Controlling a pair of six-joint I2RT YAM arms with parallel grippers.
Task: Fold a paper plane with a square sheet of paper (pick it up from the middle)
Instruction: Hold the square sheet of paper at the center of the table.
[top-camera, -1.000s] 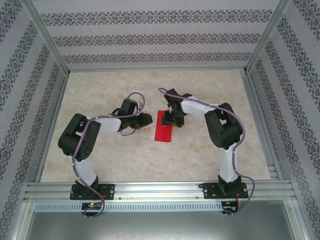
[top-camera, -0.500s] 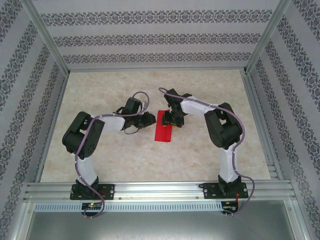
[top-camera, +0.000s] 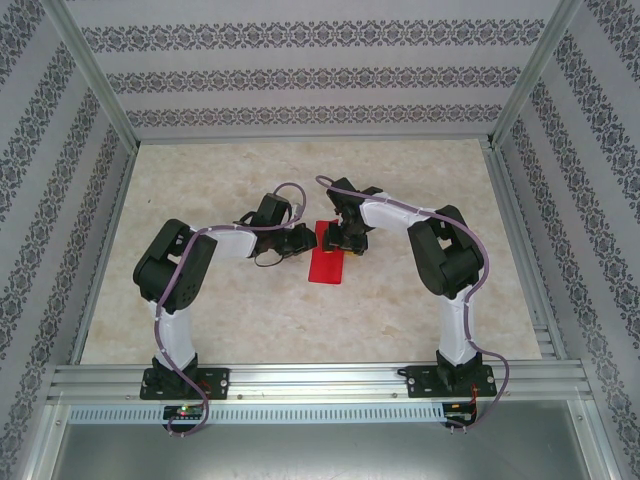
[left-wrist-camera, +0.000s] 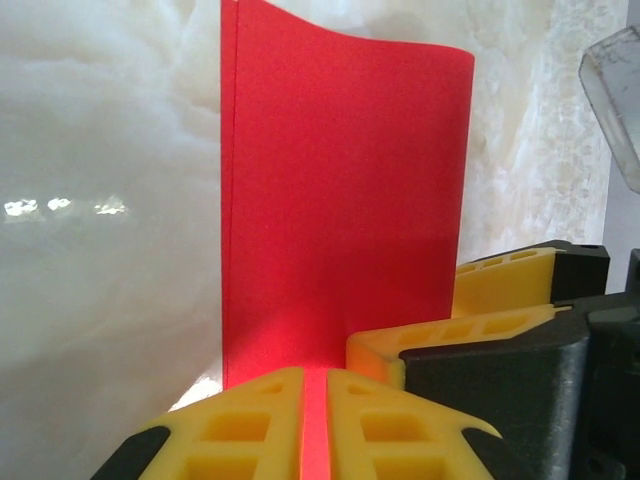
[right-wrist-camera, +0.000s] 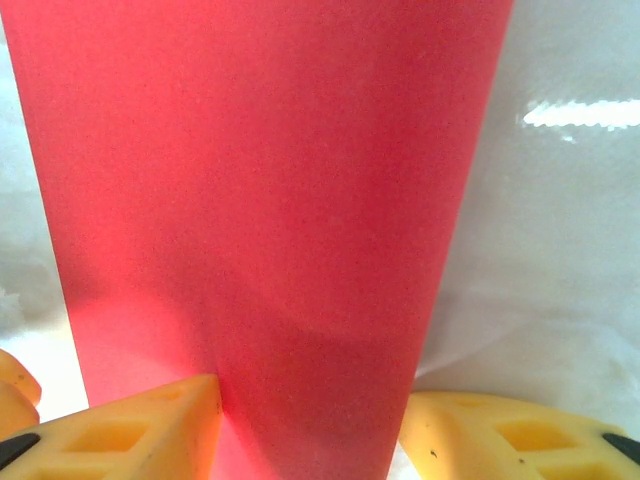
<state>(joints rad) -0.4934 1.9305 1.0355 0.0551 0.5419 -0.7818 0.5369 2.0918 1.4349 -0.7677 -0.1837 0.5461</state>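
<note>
The square sheet of paper (top-camera: 327, 263) lies folded into a narrow red rectangle in the middle of the table. My left gripper (top-camera: 303, 240) is at its upper left edge. In the left wrist view its yellow jaws (left-wrist-camera: 315, 378) stand shut to a thin slit over the near edge of the red paper (left-wrist-camera: 340, 190), with red showing through the slit. My right gripper (top-camera: 346, 240) is at the paper's upper right. Its fingers stand wide apart (right-wrist-camera: 310, 405), open, one over the red strip (right-wrist-camera: 260, 180), the other at its edge. The right gripper's yellow finger (left-wrist-camera: 470, 325) sits just beside my left jaws.
The pale marble tabletop (top-camera: 400, 310) is ringed by an aluminium frame (top-camera: 320, 380) and patterned walls. Both arms bend in over the centre, with their wrists very close together.
My left gripper has slid right, from beside the paper up to its left edge. The right arm and the paper have stayed in place.
</note>
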